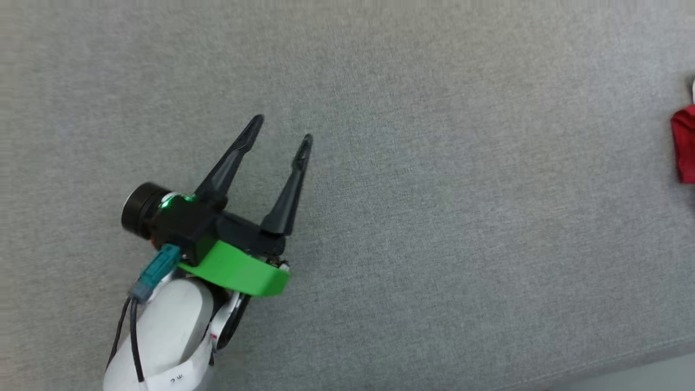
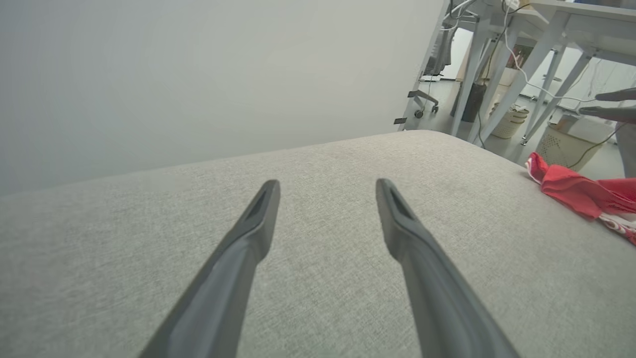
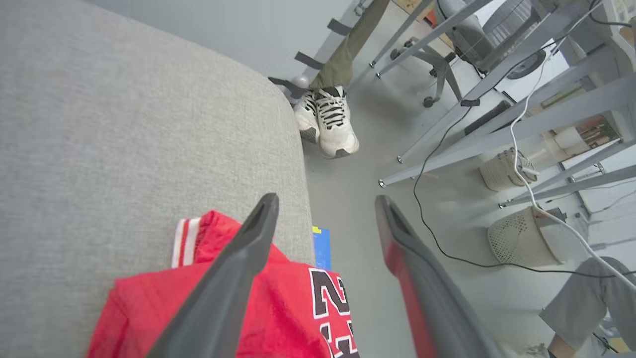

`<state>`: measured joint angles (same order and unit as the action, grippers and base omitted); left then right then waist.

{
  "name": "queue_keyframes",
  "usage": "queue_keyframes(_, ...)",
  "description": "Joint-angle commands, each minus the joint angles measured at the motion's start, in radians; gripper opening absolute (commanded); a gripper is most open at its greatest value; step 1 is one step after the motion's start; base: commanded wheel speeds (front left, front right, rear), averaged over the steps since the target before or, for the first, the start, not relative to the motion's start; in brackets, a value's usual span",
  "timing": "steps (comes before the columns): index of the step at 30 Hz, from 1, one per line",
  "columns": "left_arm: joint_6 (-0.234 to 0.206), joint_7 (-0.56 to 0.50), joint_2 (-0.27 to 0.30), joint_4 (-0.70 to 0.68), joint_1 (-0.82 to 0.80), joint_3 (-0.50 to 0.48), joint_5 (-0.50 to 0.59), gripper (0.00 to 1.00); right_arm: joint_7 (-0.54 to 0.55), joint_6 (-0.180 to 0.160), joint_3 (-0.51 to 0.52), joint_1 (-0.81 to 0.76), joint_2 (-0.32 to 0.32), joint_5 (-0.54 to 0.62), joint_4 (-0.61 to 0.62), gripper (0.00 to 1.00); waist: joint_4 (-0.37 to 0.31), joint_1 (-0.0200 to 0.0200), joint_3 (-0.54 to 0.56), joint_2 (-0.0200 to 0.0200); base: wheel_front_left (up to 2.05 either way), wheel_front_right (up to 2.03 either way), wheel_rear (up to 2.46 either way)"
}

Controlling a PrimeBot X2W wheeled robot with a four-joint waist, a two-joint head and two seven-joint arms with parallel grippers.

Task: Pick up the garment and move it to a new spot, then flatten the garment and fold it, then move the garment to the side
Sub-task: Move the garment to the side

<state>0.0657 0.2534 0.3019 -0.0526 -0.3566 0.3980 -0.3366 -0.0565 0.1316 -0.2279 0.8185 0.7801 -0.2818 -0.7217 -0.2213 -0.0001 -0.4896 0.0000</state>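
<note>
1. Black left gripper [image 1: 282, 130], lower left of the head view, is spread and empty above the grey cushion [image 1: 434, 163].
2. Right gripper [image 3: 326, 201], bottom centre of its wrist view, is likewise spread, grasping nothing.
3. Garment [image 3: 283, 308] lies beneath it at the cushion's edge, bottom of the frame.
4. Shoes [image 3: 325, 122] stand on the floor [image 3: 357, 174], upper centre.

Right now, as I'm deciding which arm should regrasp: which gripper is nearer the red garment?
Right. The right gripper hangs open just above the garment at the edge of the grey cushion; the left gripper is open over bare cushion, far to the garment's left.
</note>
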Motion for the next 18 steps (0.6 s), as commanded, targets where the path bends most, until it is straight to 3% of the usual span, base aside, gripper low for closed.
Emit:
queue_keyframes(1,-0.006,0.006,-0.005,0.014,0.020,-0.016,-0.009,1.00,-0.012,-0.001,-0.008,-0.003,-0.008,-0.026,0.033,1.00,0.051,0.0001,0.129,0.0000,0.00,0.00,0.00)
queue_keyframes(6,-0.018,0.008,-0.037,0.063,0.086,-0.076,-0.053,1.00,-0.034,-0.001,-0.021,-0.074,-0.044,-0.109,0.200,1.00,0.098,0.0001,0.233,0.0000,0.00,0.00,0.00)
queue_keyframes(7,-0.022,0.008,-0.054,0.083,0.121,-0.106,-0.066,1.00,-0.023,-0.001,0.014,-0.137,-0.104,-0.140,0.291,1.00,0.125,0.0001,0.282,0.0000,0.00,0.00,0.00)
queue_keyframes(9,-0.026,0.008,-0.065,0.095,0.145,-0.122,-0.067,1.00,-0.016,-0.001,0.042,-0.199,-0.150,-0.144,0.358,1.00,0.145,0.0001,0.313,0.0000,0.00,0.00,0.00)
queue_keyframes(10,-0.029,0.008,-0.076,0.113,0.180,-0.142,-0.062,1.00,-0.006,-0.001,0.095,-0.313,-0.231,-0.141,0.463,1.00,0.173,0.0001,0.351,0.0000,0.00,0.00,0.00)
queue_keyframes(18,-0.017,0.008,-0.126,0.156,0.256,-0.200,-0.054,1.00,-0.039,-0.001,0.226,-0.601,-0.487,-0.096,0.651,1.00,0.219,0.0001,0.408,0.0000,0.00,0.00,0.00)
